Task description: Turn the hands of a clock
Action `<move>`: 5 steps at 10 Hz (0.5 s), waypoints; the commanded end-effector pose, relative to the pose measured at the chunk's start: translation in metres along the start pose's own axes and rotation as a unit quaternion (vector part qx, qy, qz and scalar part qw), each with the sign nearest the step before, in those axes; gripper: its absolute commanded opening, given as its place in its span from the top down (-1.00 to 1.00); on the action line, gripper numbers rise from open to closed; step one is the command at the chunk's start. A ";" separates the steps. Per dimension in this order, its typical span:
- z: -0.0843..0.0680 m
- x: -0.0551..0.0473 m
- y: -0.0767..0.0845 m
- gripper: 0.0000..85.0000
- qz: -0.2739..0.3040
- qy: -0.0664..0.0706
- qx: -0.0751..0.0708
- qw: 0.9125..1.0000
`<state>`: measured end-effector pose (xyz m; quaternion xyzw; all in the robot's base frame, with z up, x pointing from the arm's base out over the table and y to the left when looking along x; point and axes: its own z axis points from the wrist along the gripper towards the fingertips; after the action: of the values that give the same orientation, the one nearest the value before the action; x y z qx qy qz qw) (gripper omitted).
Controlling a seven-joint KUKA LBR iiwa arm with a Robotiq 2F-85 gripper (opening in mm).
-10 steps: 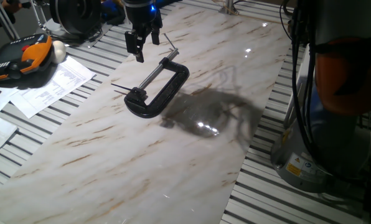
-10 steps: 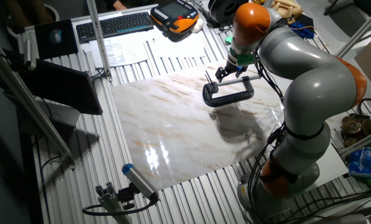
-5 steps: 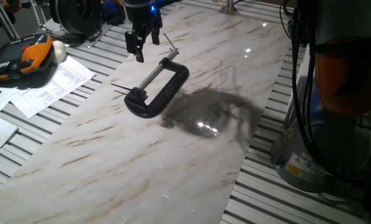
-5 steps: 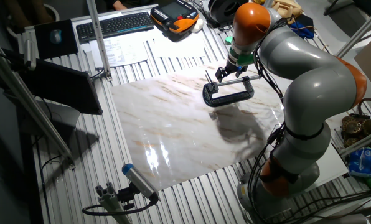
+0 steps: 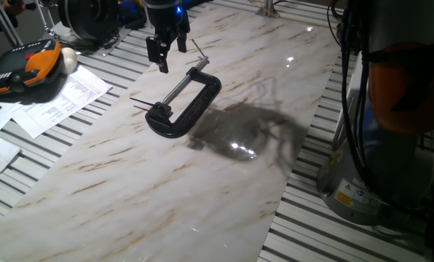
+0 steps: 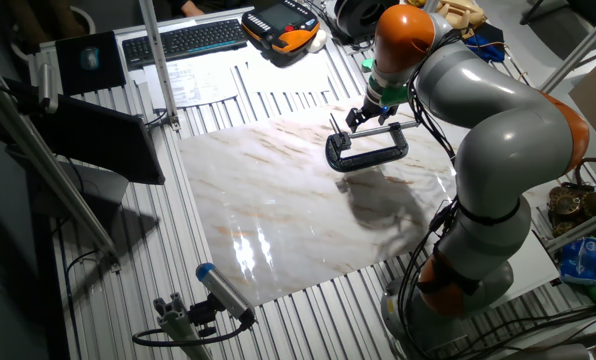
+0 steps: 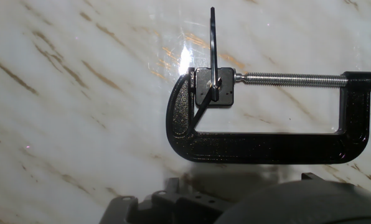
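Observation:
The clock is a small square piece held in a black C-clamp (image 5: 191,105) (image 6: 368,152) lying flat on the marble slab, with its silver screw rod (image 7: 291,78) pressing the piece (image 7: 214,87) into the jaw. The hands (image 7: 211,43) are thin dark pins on that piece: a long one points up in the hand view and a shorter one slants down-left. In one fixed view they show as a needle (image 5: 140,102) jutting from the clamp's rounded end. My gripper (image 5: 170,51) (image 6: 362,115) hovers above the slab just beyond the screw rod, open, with nothing between its fingers.
The marble slab (image 5: 166,189) lies on a slotted aluminium table. An orange-black pendant (image 5: 28,69) and papers (image 5: 57,98) lie to the left. A keyboard (image 6: 183,40) sits at the back, and the arm's base (image 5: 392,145) stands at the slab's right edge.

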<state>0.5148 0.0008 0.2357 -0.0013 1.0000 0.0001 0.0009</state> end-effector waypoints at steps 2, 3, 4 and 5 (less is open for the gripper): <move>-0.001 0.000 0.000 1.00 -0.013 0.018 0.002 1.000; -0.002 0.000 0.000 1.00 -0.013 0.018 0.002 1.000; -0.002 0.000 0.000 1.00 -0.013 0.018 0.002 1.000; -0.002 0.000 0.000 1.00 -0.013 0.018 0.002 1.000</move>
<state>0.5151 0.0004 0.2377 -0.0141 0.9997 -0.0021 -0.0175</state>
